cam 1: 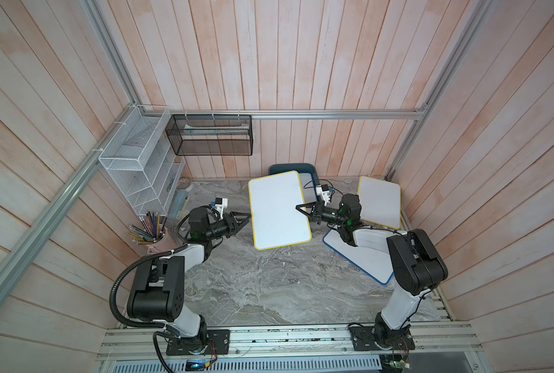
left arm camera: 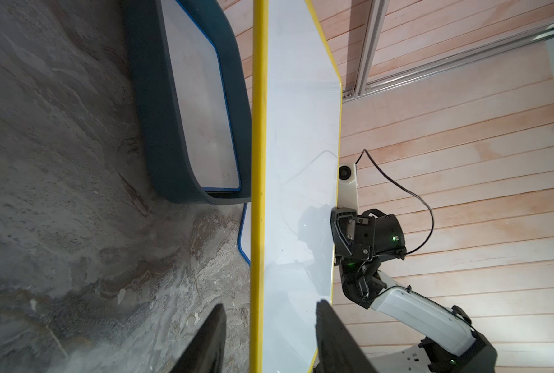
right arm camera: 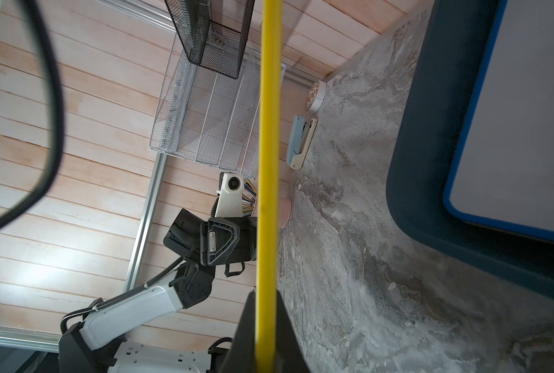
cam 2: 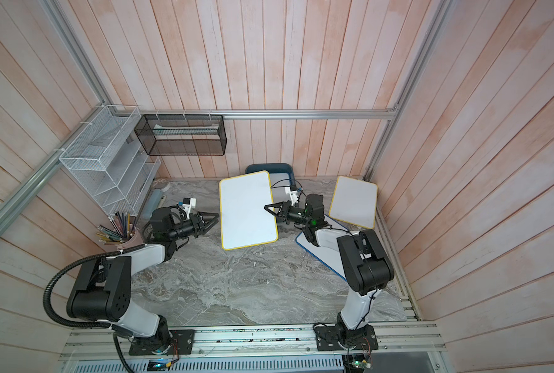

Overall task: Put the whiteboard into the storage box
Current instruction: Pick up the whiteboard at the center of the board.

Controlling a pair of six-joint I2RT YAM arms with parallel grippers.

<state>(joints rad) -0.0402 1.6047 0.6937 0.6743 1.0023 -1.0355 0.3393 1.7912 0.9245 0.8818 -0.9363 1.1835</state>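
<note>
Wrist views show right jaws clamping yellow-edged whiteboard (right arm camera: 269, 129), left jaws apart, seemingly astride its edge

Three pale pink-washed wooden plank walls (cam 1: 301, 64) enclose the grey marbled stone-pattern surface (cam 1: 269, 284). Along the walls run silver aluminium extrusion rails (cam 1: 334, 114). A white wire-mesh tiered rack (cam 1: 130, 151) and a black mesh rectangular basket (cam 1: 209, 135) are fixed to the rails at the rear left corner. Lighting is even and diffuse.
</note>
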